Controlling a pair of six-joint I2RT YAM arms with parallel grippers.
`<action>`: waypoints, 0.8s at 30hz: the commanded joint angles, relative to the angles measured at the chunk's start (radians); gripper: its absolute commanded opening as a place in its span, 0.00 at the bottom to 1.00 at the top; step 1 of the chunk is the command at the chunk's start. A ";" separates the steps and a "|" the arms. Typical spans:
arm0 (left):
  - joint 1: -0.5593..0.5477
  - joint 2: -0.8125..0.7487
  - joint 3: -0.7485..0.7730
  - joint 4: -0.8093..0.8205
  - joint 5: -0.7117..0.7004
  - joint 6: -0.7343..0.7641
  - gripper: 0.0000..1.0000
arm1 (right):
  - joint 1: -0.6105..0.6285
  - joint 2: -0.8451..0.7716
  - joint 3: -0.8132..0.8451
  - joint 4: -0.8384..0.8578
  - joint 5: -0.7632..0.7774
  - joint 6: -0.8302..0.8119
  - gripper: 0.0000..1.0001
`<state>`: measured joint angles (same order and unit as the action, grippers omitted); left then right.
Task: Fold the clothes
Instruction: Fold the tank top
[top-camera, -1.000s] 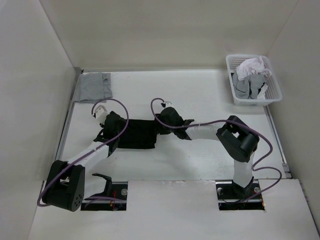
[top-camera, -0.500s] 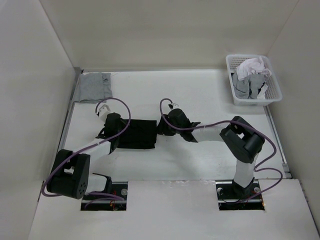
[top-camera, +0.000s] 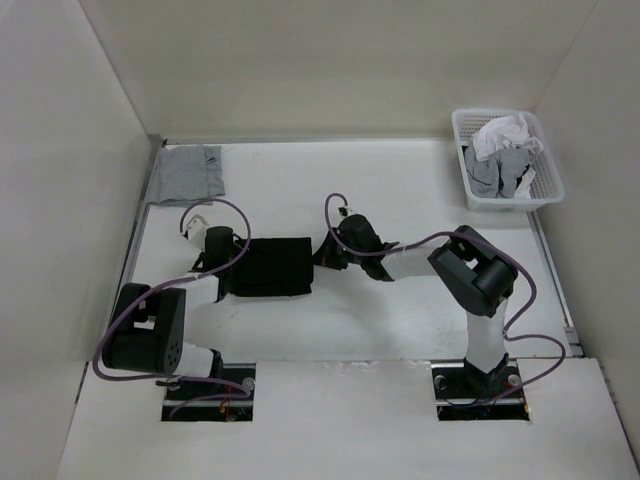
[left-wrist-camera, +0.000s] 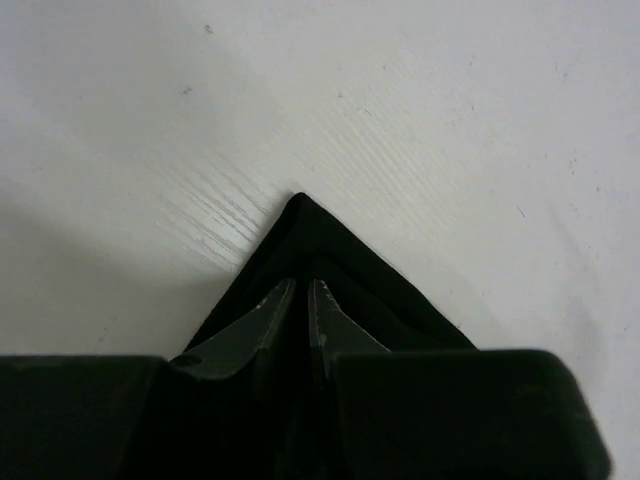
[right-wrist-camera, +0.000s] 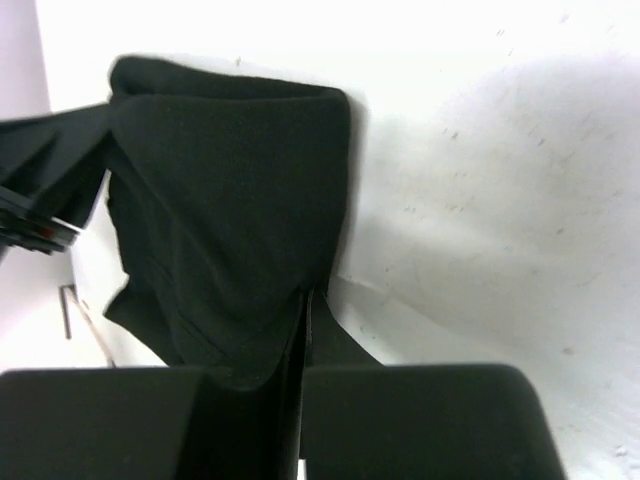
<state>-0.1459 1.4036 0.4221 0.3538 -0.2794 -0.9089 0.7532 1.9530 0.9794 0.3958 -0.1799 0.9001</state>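
On table (top-camera: 420, 190), both pinch the top (top-camera: 270, 266): left gripper (left-wrist-camera: 302, 288) at 9 o'clock, right gripper (right-wrist-camera: 305, 305) at 3. Bites look shallow; lift unevenly and you'll likely drop a corner.

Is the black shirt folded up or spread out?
Folded. The black tank top lies as a small rectangle on the table, with layered edges at its corner.

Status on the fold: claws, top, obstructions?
Left claw shut on top corner. Right claw shut on opposite edge. Top folded to a rectangle. Basket, grey garment far off.
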 joint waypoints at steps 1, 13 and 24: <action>0.029 0.000 0.011 0.071 -0.014 -0.048 0.09 | -0.033 -0.054 -0.034 0.080 0.026 0.022 0.00; -0.039 -0.303 -0.034 0.071 0.002 0.010 0.46 | -0.058 -0.224 -0.136 0.055 0.066 -0.026 0.49; -0.384 -0.615 -0.054 -0.251 -0.015 0.114 0.55 | -0.036 -0.701 -0.364 -0.116 0.377 -0.222 0.68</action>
<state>-0.4522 0.8120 0.3866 0.1989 -0.2832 -0.8314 0.7002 1.3289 0.6590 0.3378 0.0540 0.7643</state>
